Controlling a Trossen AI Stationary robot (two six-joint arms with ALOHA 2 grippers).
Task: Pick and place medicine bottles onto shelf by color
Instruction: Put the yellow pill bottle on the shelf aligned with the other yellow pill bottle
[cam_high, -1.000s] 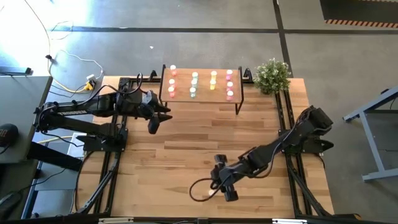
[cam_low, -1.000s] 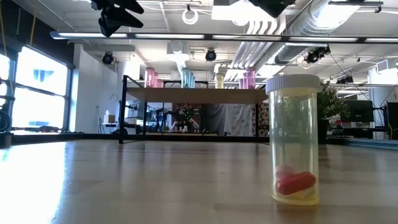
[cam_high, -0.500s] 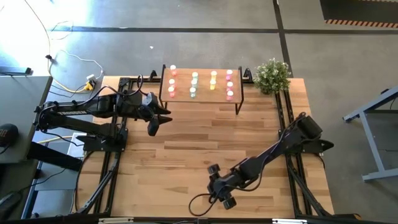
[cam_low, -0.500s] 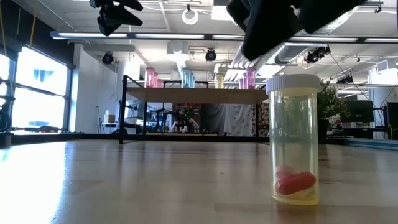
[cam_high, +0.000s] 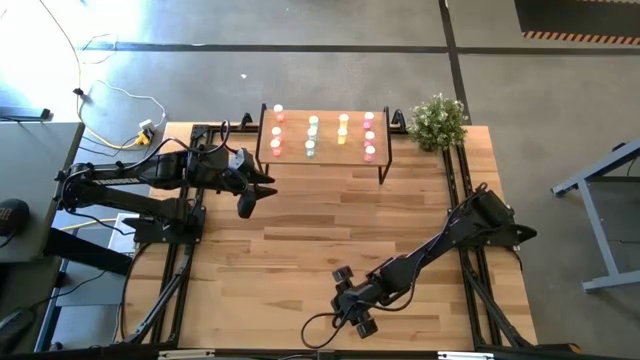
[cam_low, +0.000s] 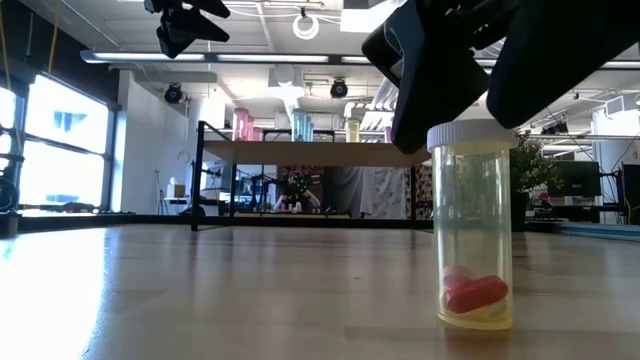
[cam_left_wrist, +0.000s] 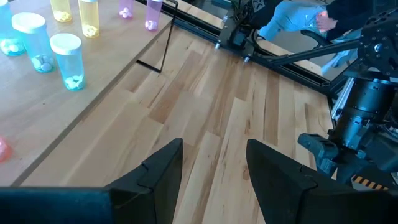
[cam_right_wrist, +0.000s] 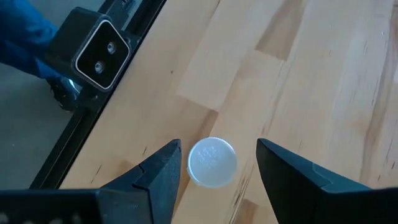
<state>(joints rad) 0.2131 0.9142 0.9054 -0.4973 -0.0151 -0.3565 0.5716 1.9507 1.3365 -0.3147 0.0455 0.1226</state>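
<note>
One medicine bottle (cam_low: 472, 225), pale and translucent with a white cap (cam_right_wrist: 212, 162) and a red capsule inside, stands upright on its base near the table's front edge. My right gripper (cam_right_wrist: 216, 149) is open just above it, one finger on either side of the cap, touching nothing; in the high view this gripper (cam_high: 352, 305) hides the bottle. The shelf (cam_high: 322, 158) stands at the table's far edge and carries several bottles in colour rows (cam_high: 312, 135). My left gripper (cam_high: 250, 192) hovers open near the shelf's left end.
A potted plant (cam_high: 438, 120) sits at the far right corner. A small camera (cam_right_wrist: 93, 53) is mounted at the near edge close to the bottle. A dark cable (cam_high: 318, 305) loops beside my right gripper. Bare wood (cam_high: 320, 230) lies between shelf and bottle.
My right gripper has come down and toward the table's near edge, rolling a little, until its fingers stand on either side of the bottle's cap. The bottle has not moved. My left arm has kept still.
</note>
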